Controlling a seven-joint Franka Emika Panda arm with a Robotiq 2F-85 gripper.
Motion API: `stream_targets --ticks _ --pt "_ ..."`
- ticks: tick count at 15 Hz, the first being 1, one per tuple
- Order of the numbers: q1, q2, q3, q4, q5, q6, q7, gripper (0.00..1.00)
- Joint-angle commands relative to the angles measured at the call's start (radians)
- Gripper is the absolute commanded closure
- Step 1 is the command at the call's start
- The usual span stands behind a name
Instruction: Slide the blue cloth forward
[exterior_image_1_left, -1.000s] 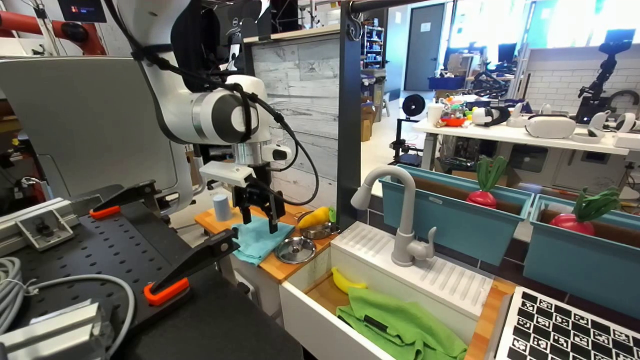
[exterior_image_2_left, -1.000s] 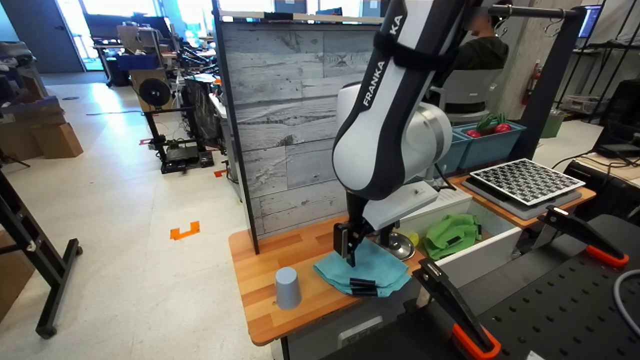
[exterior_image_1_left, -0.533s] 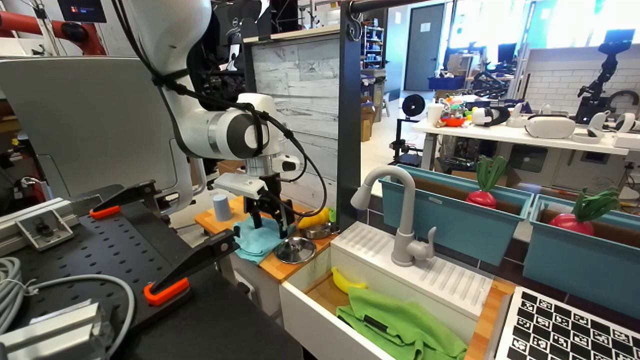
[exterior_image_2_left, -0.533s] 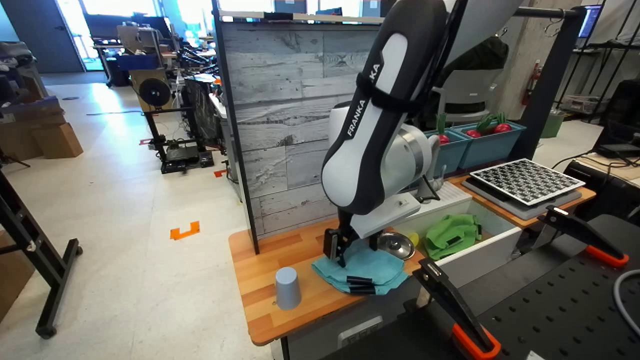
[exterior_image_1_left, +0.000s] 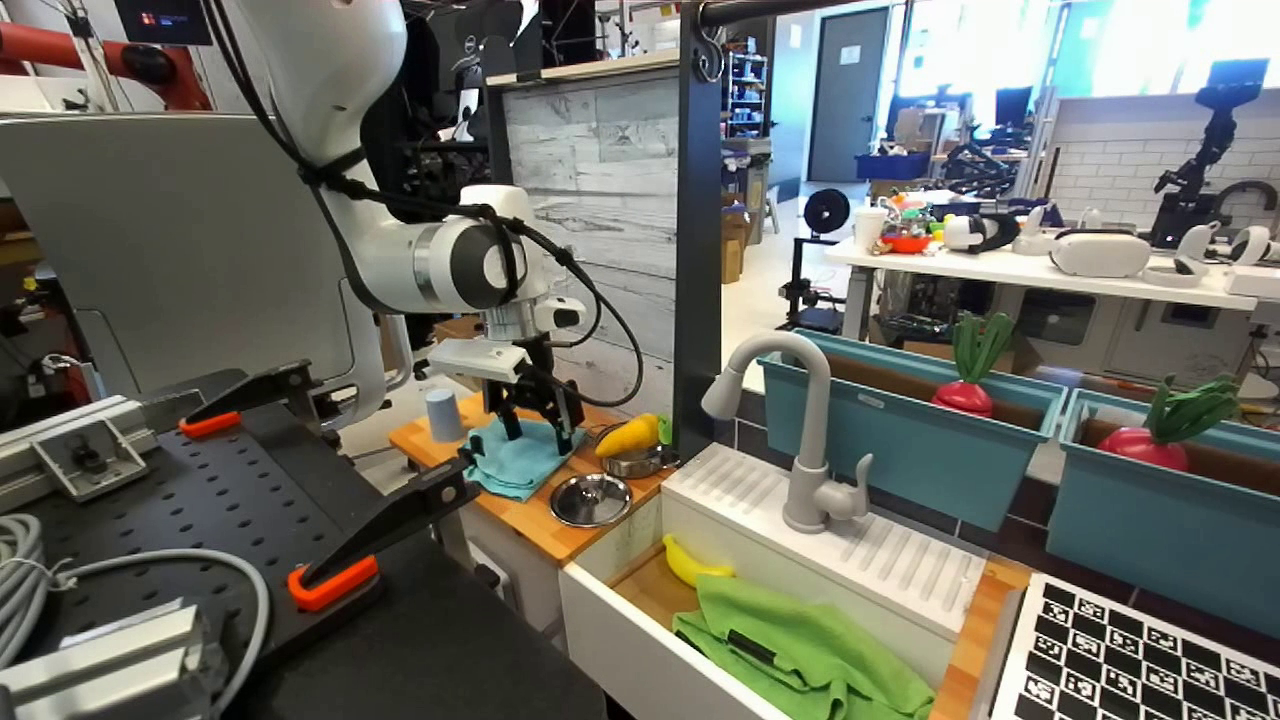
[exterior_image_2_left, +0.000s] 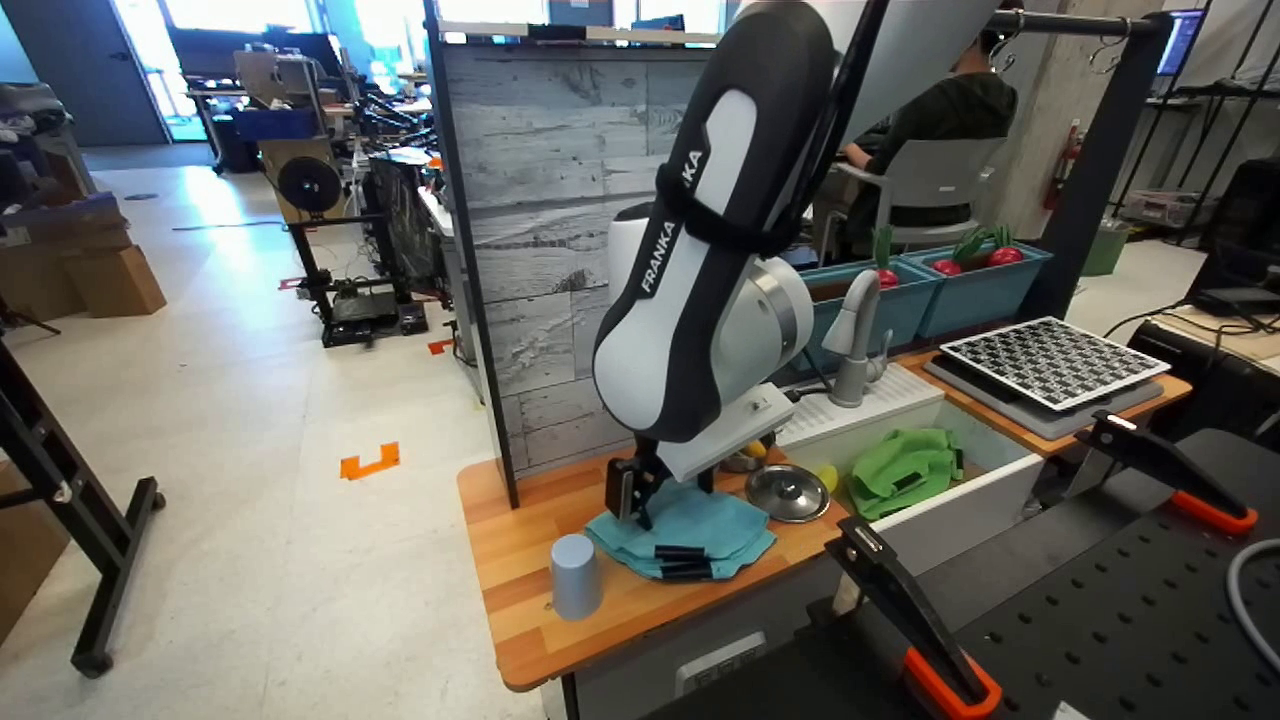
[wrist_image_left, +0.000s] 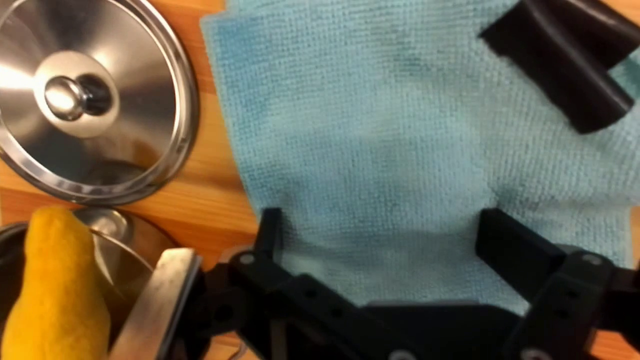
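Lying beneath the gripper (wrist_image_left: 380, 222), fingers (wrist_image_left: 517, 252) parted, is the blue cloth (wrist_image_left: 375, 125).

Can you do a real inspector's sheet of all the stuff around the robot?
Surface: counter, wooden, beside a sink.
Job's things: blue cloth, lying on the counter.
Clutter: lid beside the blue cloth; cup, pot, squash; banana and green cloth in the sink.
Gripper: open over the blue cloth; can't tell if it's touching.
Cables: black cable along the arm; grey cable on the bench.
Surroundings: person seated in the background.
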Motion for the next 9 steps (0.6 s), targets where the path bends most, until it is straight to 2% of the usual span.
stream_targets --ticks 1,9 --pt "0.051 0.041 -0.027 0.077 -0.003 -0.027 0.004 0.0" --pt "0.055 0.094 -0.005 0.199 -0.005 -0.094 -0.034 0.0"
